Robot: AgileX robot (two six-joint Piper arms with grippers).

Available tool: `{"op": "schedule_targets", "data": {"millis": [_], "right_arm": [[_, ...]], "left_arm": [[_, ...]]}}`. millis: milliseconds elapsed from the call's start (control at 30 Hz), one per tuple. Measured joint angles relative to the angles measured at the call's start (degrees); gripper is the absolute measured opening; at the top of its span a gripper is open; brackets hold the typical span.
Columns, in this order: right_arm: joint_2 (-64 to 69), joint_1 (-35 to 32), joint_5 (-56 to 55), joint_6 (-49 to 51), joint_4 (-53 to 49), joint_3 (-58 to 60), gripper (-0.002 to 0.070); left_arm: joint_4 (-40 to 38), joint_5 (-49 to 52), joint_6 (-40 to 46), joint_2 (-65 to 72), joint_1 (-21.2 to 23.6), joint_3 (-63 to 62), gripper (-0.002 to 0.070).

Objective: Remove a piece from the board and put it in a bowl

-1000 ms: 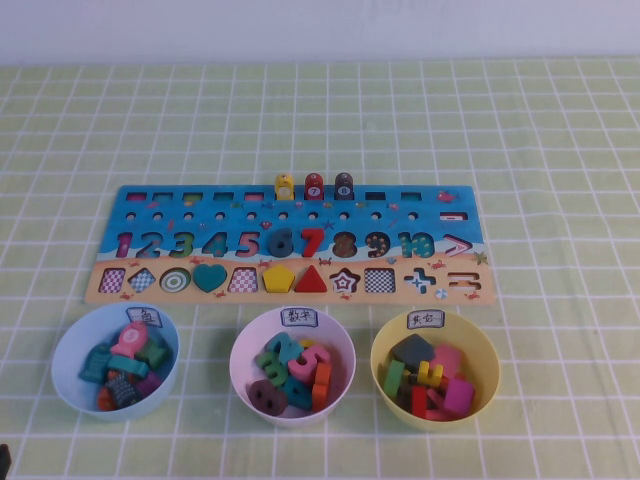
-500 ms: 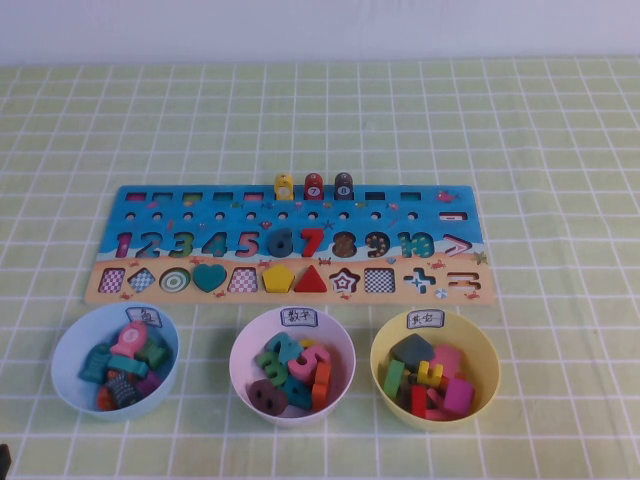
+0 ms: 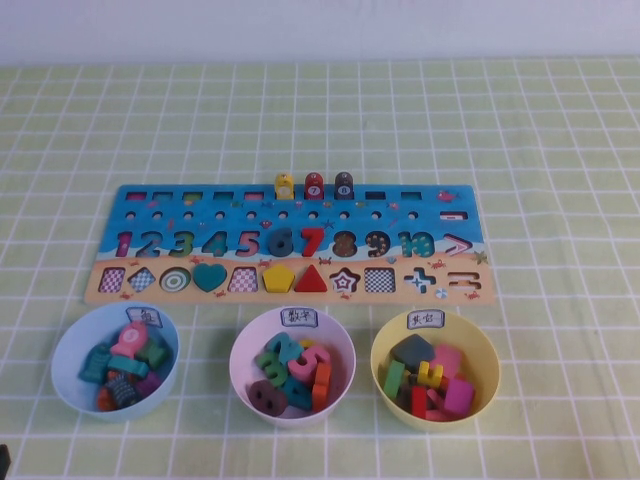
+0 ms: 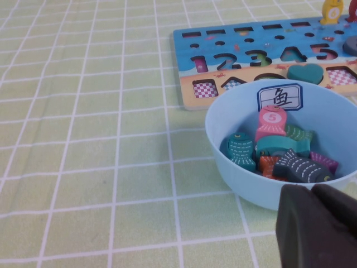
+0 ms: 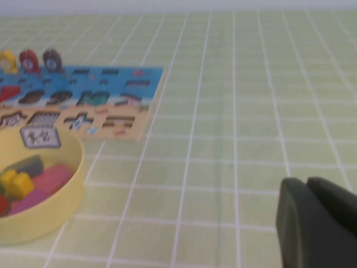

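Note:
The board (image 3: 300, 200) lies across the middle of the table, blue above and tan below. One piece (image 3: 455, 216), a red 7, sits in a slot near the board's middle; it also shows in the right wrist view (image 5: 138, 72). The yellow bowl (image 3: 380, 345) stands in front of the board's right end with several coloured shapes in it. Only the tip of my left gripper shows in the high view. My left gripper (image 4: 312, 188) is shut and empty, just on the near side of the pale blue bowl (image 4: 245, 184). My right gripper (image 5: 305, 181) is shut and empty over the cloth, to the right of the yellow bowl (image 5: 56, 218).
The pale blue bowl (image 3: 70, 340) with fish pieces stands front left and a pinkish-white bowl (image 3: 245, 345) with numbers front middle. Three pegs (image 3: 314, 185) stand on the board's far edge. A green checked cloth (image 3: 560, 150) covers the table.

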Motion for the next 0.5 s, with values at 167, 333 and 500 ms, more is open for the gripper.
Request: {"op": "schedule_targets", "data": {"millis": [167,333,500], "right_arm": [[0.0,0.65,3.8,0.0,2.0,0.0,-0.0017],[0.0,0.65,4.03,-0.1,1.59,0.0,-0.0017],[0.0,0.65,4.03,-0.2,1.25,0.0,-0.0017]], "left_arm": [[0.0,0.0,0.0,0.0,0.0,0.0,-0.0005],[0.0,0.0,0.0,0.0,0.0,0.0,-0.0005],[0.0,0.0,0.0,0.0,0.0,0.0,-0.0005]]}}
